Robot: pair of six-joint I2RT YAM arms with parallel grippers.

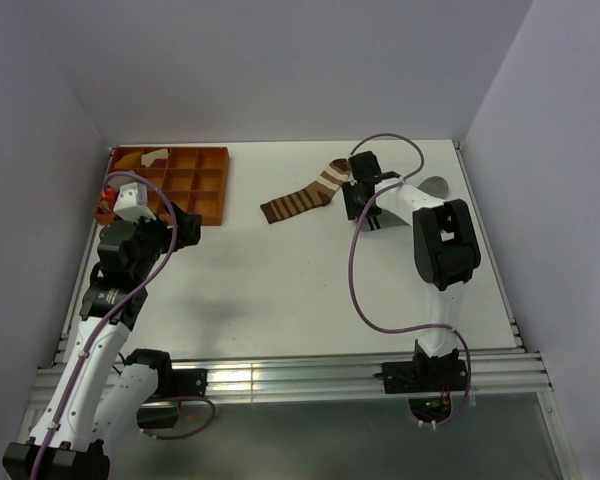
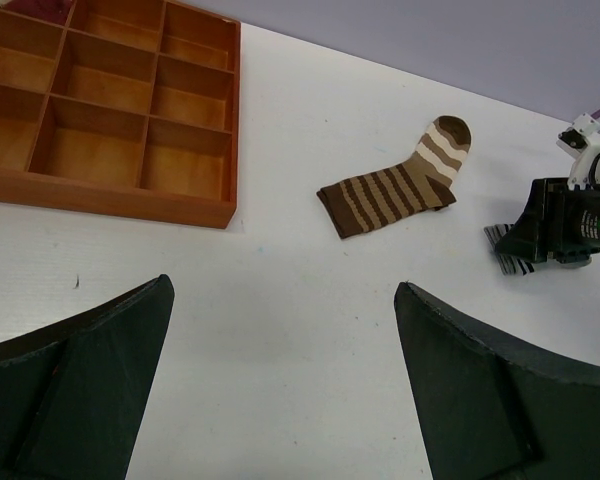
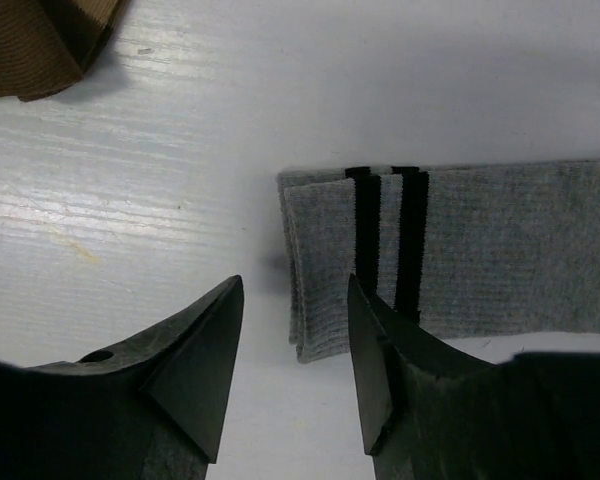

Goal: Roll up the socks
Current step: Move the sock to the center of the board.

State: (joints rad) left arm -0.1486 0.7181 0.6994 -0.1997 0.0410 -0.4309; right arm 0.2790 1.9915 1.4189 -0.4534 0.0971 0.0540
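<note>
Grey sock (image 3: 500, 250), brown striped sock (image 1: 302, 197): both flat, unrolled. Right gripper (image 3: 293, 295) jaws apart at grey cuff; left gripper (image 2: 282, 290) spread wide.

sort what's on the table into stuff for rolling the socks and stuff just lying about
For the job: brown striped sock; grey sock with dark-striped cuff.
Lying about: orange compartment tray; yellow and white cloth pieces in it.

2x socks (image 2: 390, 192), 1x tray (image 2: 110, 195)

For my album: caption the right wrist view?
Right claw hovers at the grey sock's striped cuff, brown sock in the corner.
</note>
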